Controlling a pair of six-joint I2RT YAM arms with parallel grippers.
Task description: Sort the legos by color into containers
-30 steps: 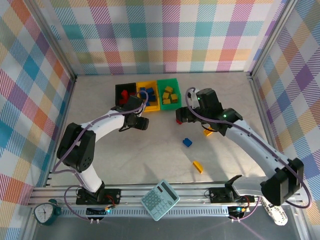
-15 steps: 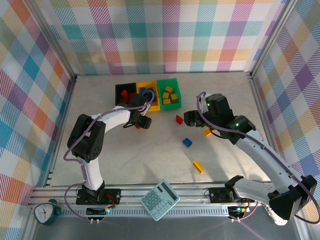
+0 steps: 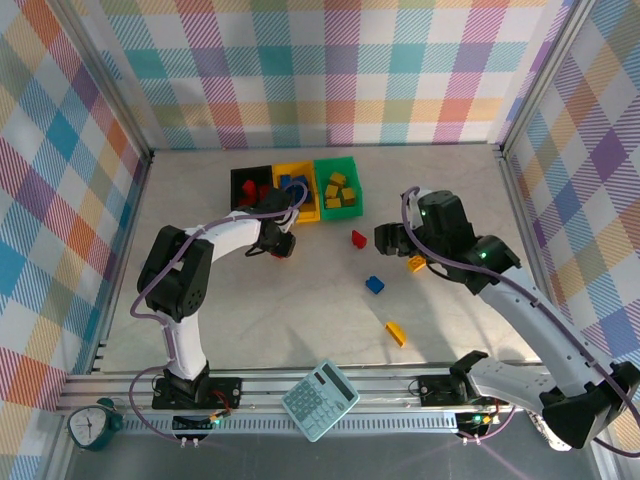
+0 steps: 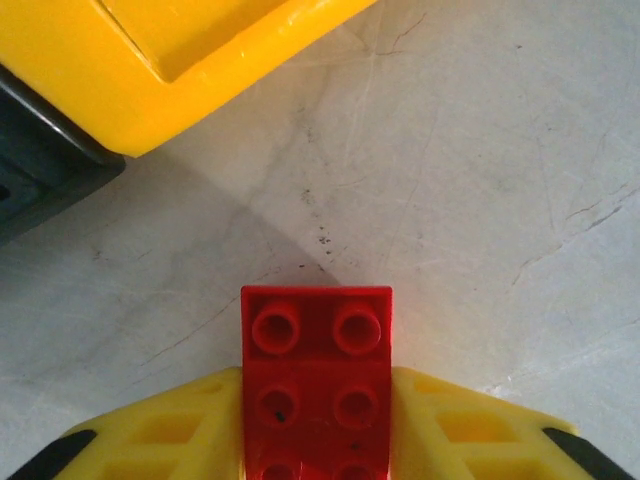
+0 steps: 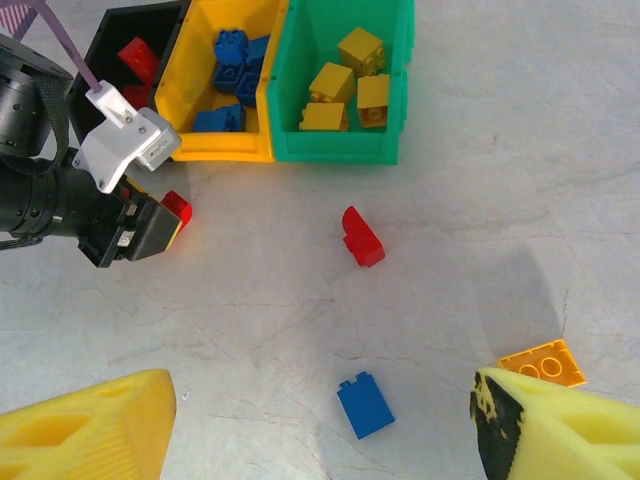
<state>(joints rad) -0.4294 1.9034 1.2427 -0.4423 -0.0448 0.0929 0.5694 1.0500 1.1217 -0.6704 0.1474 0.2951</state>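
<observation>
Grey desk (image 3: pixel 300 310), near edge of black bin (image 5: pixel 100 45) | left pincer (image 4: pixel 316 430) pinches red brick (image 4: pixel 316 350) on its two smooth sides | brick probably light, stiff, slippery; grip low and centred seems best | right pincer (image 5: pixel 320 415) spread, holding nothing

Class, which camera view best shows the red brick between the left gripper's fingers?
Left wrist: the red brick sits close up, studs clear, between the yellow fingers. Right wrist shows it as a small red corner at the tip of the left gripper. In the top external view that gripper mostly hides it.
</observation>
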